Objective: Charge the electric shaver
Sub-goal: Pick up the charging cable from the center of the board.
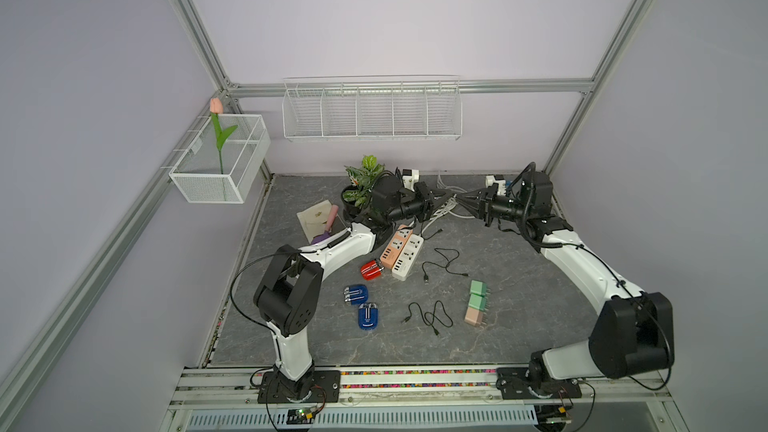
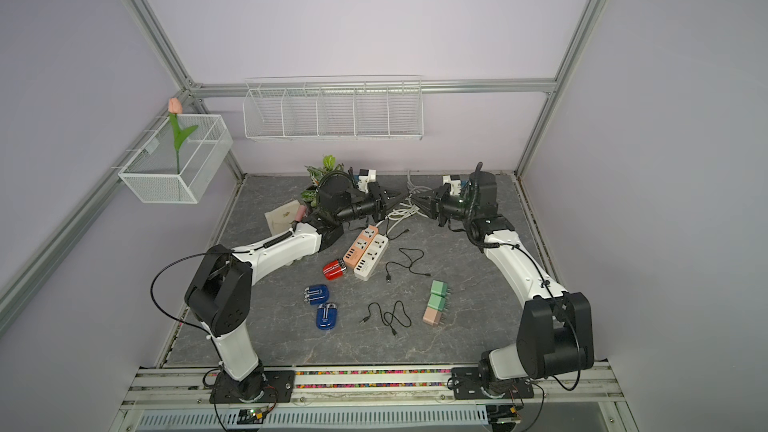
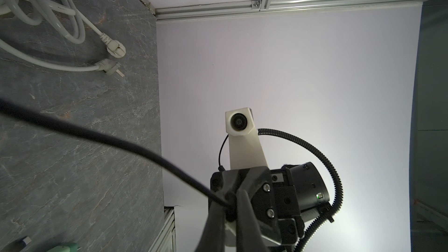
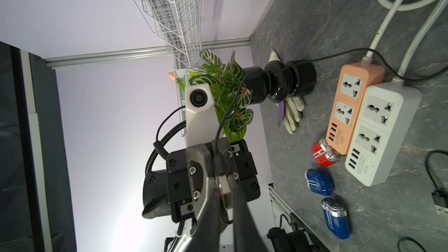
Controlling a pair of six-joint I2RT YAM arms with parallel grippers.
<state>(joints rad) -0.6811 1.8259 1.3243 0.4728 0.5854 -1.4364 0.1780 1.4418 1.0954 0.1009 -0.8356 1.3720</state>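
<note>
We find the red shaver [image 1: 371, 270] lying on the table [image 1: 519, 305], touching the near end of the orange power strip [image 1: 397, 245]. A blue shaver [image 1: 355, 294] and a second blue shaver [image 1: 368, 315] lie just in front of it. We cannot tell which one is to be charged, and none has a lead in it. The orange strip lies side by side against the white power strip [image 1: 408, 257], and we see nothing plugged into either. In the left wrist view two mains plugs [image 3: 116, 50] lie loose at the back of the table. We judge them to be the strips' own, so the strips look unpowered. A row of adapters [image 1: 478, 303] and two loose black leads [image 1: 444, 263] lie apart from the arms. Above the back of the table both arms meet tip to tip over a third black cable [image 3: 97, 136]. The left claw [image 1: 449, 200] is clamped on it just behind its USB plug [image 4: 224, 185]. The right claw [image 1: 464, 200] has its fingers flanking that plug, but we cannot tell whether they grip it or stand just clear. In our judgement the task is at an early stage: one cable is lifted and passing between the claws. Its USB end has yet to reach a port and its small end a shaver.
</note>
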